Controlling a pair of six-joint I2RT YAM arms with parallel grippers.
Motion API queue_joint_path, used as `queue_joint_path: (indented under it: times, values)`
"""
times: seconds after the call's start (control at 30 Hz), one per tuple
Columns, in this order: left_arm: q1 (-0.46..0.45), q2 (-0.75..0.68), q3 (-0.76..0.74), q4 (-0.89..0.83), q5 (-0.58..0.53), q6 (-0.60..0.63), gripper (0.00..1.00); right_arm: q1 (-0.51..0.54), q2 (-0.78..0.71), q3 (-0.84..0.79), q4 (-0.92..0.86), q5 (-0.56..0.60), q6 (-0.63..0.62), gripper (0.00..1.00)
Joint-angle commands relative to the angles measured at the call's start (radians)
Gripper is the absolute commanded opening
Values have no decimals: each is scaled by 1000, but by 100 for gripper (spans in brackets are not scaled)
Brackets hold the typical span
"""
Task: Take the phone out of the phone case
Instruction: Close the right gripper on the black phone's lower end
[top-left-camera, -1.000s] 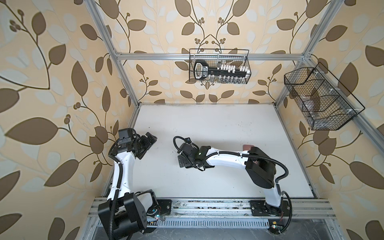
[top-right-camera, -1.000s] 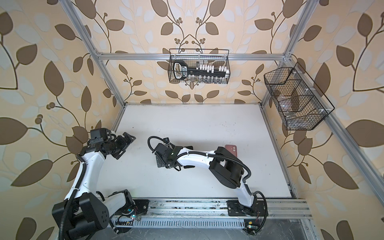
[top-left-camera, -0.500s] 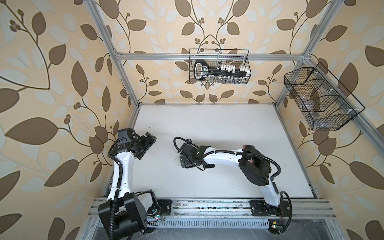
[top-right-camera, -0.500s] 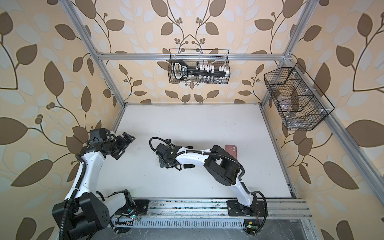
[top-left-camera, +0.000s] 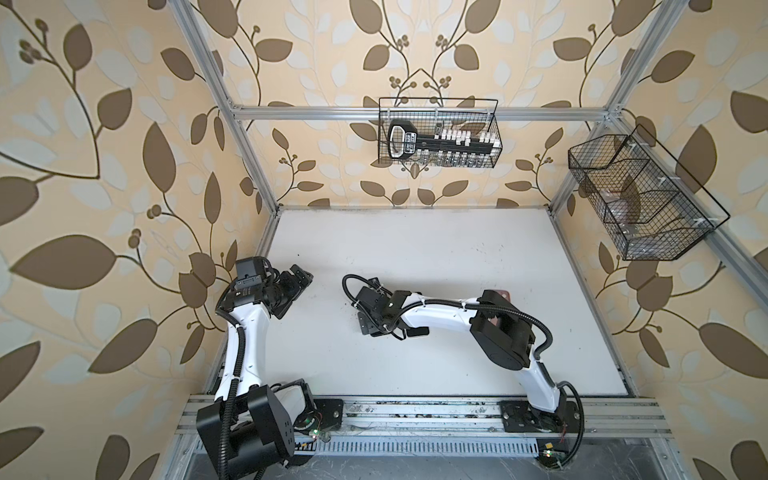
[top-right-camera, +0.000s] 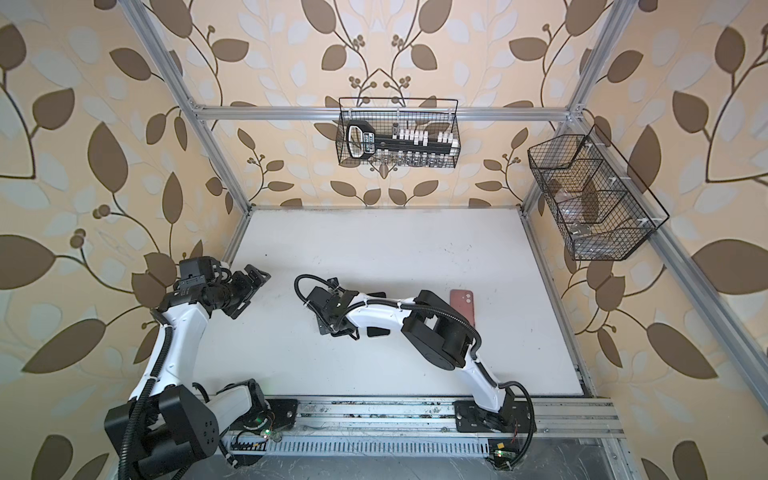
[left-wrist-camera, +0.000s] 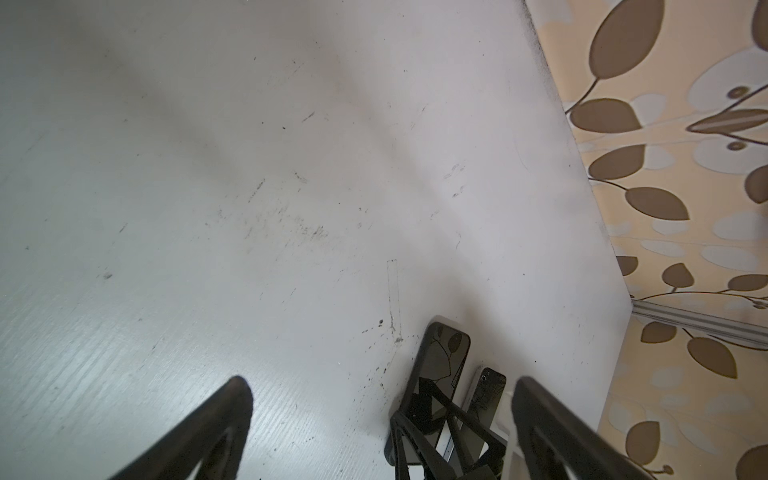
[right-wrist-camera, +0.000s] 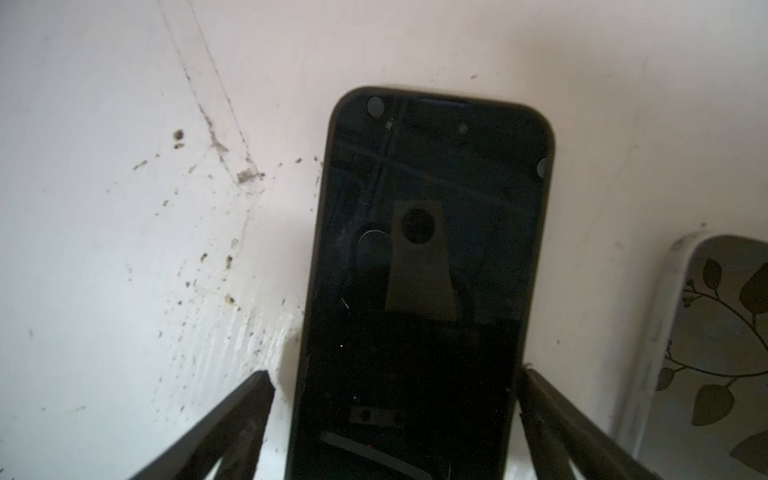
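Poster: Phone spotting, anyone? We see a black phone (right-wrist-camera: 419, 270) lying flat, screen up, around the middle of the white table (top-left-camera: 415, 249), and the right gripper (right-wrist-camera: 392, 374) is down over it with its fingers (right-wrist-camera: 536, 395) flanking the long sides.

Reply: Yep, we see that too. Jaws sit wide: one finger is right at the phone's edge, the other a bit off the opposite edge, so we'd call it spread, not clamped on anything. A dark rim runs all round the glass; we can't tell if that's the case or the phone's own frame.

Poster: And the left gripper (left-wrist-camera: 381, 388)?

Reply: Spread wide with nothing in it, over the table's left side, well apart from the phone.

Poster: We also spot a second glossy slab (right-wrist-camera: 715, 353) with a pale rim just beside the phone, mirroring the leafy wallpaper (top-left-camera: 124, 166).

Reply: Same here. Phone or case, we can't tell. In a top view a pink case (top-right-camera: 462, 309) lies flat, partly behind the elbow of the right arm (top-right-camera: 374, 318), camera cutout in one corner, well apart from both grippers.
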Motion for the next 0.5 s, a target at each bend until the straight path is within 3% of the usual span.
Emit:
queue_joint_path:
  times: [0.0, 0.47]
  values:
    - [12, -14, 17, 2, 26, 8, 99, 7, 43, 32, -49, 20, 4, 92]
    - [18, -9, 9, 16, 55, -4, 99, 12, 56, 35, -91, 49, 37, 77]
